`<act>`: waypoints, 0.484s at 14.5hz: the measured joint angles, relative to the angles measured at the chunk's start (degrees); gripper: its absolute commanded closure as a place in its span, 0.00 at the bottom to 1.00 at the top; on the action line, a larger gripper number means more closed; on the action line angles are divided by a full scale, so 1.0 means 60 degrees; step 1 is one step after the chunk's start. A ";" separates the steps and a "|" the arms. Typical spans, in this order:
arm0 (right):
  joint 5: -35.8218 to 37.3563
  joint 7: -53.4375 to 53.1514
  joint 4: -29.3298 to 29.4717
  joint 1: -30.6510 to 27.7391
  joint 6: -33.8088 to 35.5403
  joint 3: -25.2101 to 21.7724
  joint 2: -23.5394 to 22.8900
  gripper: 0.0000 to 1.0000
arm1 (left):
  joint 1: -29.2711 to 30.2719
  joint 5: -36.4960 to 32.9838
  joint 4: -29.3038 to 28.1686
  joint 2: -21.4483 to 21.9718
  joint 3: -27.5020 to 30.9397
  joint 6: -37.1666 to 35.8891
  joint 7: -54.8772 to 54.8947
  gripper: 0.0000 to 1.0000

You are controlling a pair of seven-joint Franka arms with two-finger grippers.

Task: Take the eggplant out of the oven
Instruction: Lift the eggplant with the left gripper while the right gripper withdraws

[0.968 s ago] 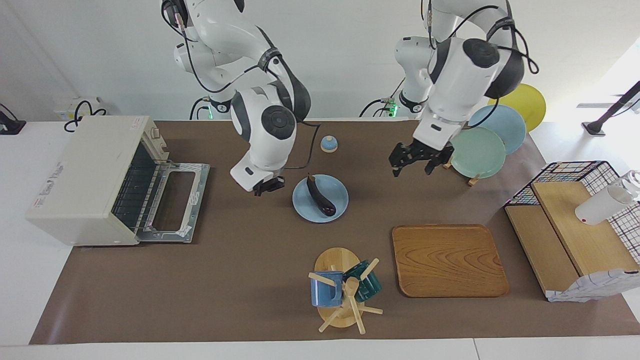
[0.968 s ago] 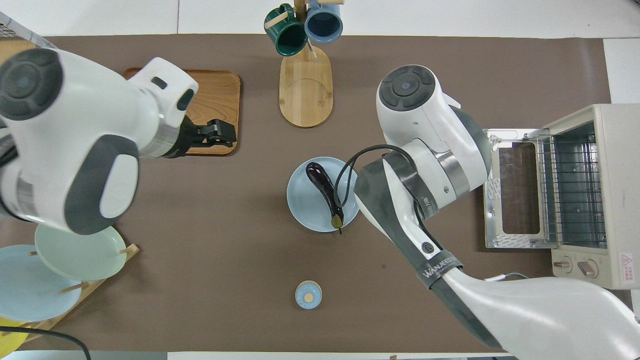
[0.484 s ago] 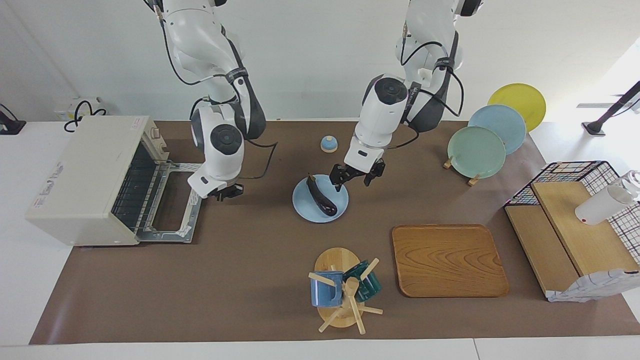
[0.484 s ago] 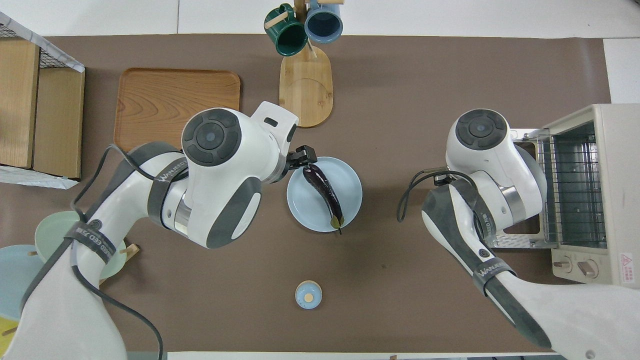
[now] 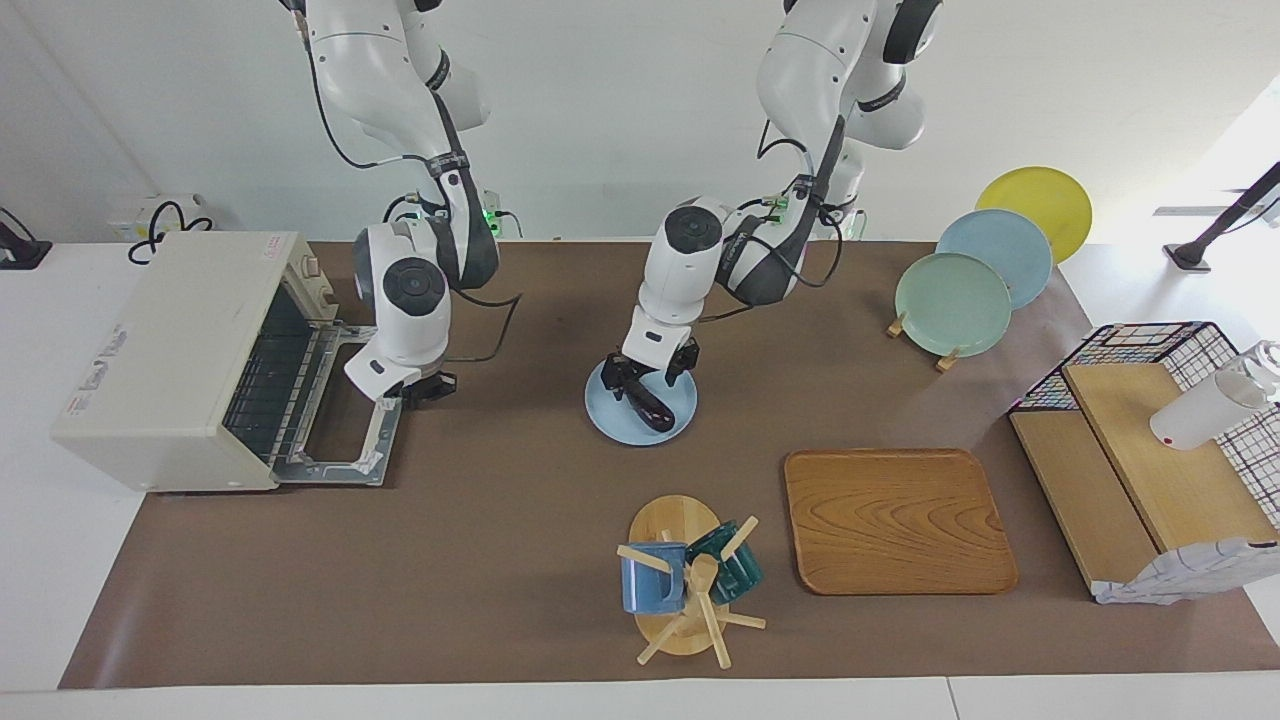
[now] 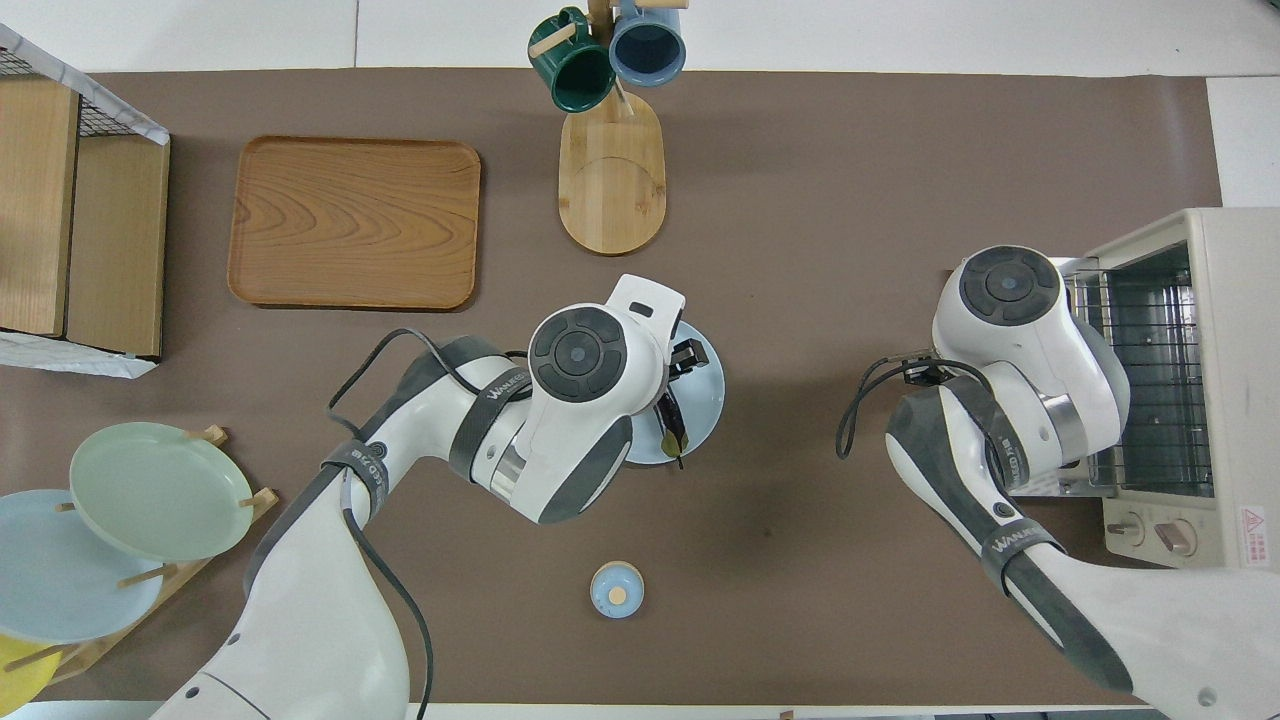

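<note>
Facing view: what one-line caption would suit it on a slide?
Left gripper open over the eggplant on a blue plate; right gripper shut by the open oven door.

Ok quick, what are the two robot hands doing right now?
Left gripper: open, down over the eggplant.
Right gripper: shut, holding nothing.

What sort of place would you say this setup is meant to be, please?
Probably a lab's mock kitchen tabletop: a toaster oven with its door down, a plate rack, a mug tree, and two robot arms working over a brown mat.
</note>
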State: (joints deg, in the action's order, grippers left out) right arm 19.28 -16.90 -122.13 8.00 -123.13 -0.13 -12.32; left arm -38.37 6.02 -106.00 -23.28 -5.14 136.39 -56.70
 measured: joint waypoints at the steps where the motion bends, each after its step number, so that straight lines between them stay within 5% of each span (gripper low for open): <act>1: 0.0000 0.0031 -0.0005 -0.0009 -0.0001 0.0005 0.0004 0.90 | -0.0054 0.0000 -0.0001 -0.0073 0.0011 0.0000 -0.0181 0.00; 3: 0.0031 0.0047 -0.0021 -0.0008 -0.0002 0.0022 0.0014 0.90 | -0.0159 -0.0001 -0.0001 -0.0155 0.0016 0.0000 -0.0498 0.07; 7: 0.0451 0.0385 0.0024 -0.0011 0.0191 0.0144 0.0036 0.90 | -0.0195 -0.0002 0.0000 -0.0162 0.0043 -0.0003 -0.0644 0.46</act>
State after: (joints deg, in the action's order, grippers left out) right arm 21.99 -14.59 -121.99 7.94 -121.98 0.73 -12.10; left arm -39.53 6.00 -106.00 -24.25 -4.89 136.38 -60.56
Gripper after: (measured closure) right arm 0.894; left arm 0.123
